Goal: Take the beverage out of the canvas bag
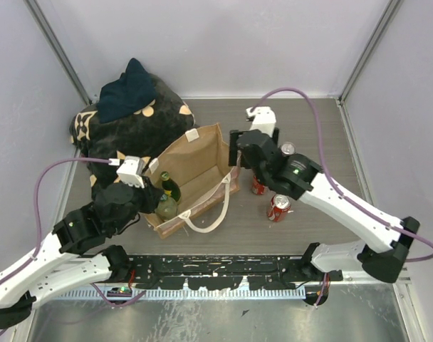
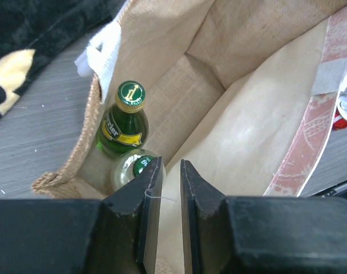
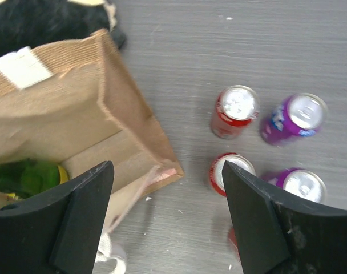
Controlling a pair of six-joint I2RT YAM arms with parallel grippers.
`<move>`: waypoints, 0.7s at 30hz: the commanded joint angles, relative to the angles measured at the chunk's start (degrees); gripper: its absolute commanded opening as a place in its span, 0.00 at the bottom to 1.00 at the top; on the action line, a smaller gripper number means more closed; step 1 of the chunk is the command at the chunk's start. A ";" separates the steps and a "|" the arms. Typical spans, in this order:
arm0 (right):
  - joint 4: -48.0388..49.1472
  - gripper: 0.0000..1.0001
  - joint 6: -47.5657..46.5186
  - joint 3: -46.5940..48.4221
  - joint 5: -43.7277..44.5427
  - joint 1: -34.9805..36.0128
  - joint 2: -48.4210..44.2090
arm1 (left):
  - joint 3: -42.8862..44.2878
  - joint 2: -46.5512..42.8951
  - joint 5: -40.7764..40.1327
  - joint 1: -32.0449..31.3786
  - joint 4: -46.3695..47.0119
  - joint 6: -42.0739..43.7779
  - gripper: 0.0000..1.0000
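The tan canvas bag point(image 1: 199, 160) stands open at the table's middle, its cream handle point(image 1: 209, 214) hanging at the front. Inside at its near left end stand a green glass bottle point(image 2: 125, 117) and a clear bottle with a green cap point(image 2: 133, 168); both also show in the top view, the green one point(image 1: 169, 187) and the clear one point(image 1: 166, 206). My left gripper point(image 2: 170, 171) is at the bag's near left rim, fingers almost together with nothing between them. My right gripper point(image 3: 168, 165) is wide open and empty above the bag's right corner point(image 3: 162, 165).
Three red cans point(image 3: 235, 111) point(image 3: 230, 171) and two purple cans point(image 3: 293, 119) point(image 3: 296, 184) stand right of the bag. A black cushion with tan flower marks point(image 1: 131, 132) lies behind and left of the bag, with a dark blue cloth point(image 1: 127, 92) on top.
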 commanded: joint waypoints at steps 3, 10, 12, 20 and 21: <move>10.99 0.82 -10.95 3.39 -12.33 2.58 6.37 | 4.15 -2.57 -3.56 0.11 -2.62 1.79 0.26; 15.56 0.87 -15.33 2.02 -21.59 6.71 10.78 | 5.91 -6.29 -9.90 0.09 -9.82 -1.35 0.25; 16.17 0.87 -15.57 0.87 -23.85 7.65 11.56 | 5.67 -6.93 -10.56 0.09 -11.40 -2.39 0.26; 16.78 0.89 -15.83 -3.50 -26.43 10.53 12.24 | 0.64 -4.79 -3.89 0.03 -10.60 -7.12 0.26; 16.35 0.89 -15.81 -3.46 -25.58 10.84 12.26 | -0.21 -4.40 -3.09 0.08 -10.18 -7.66 0.26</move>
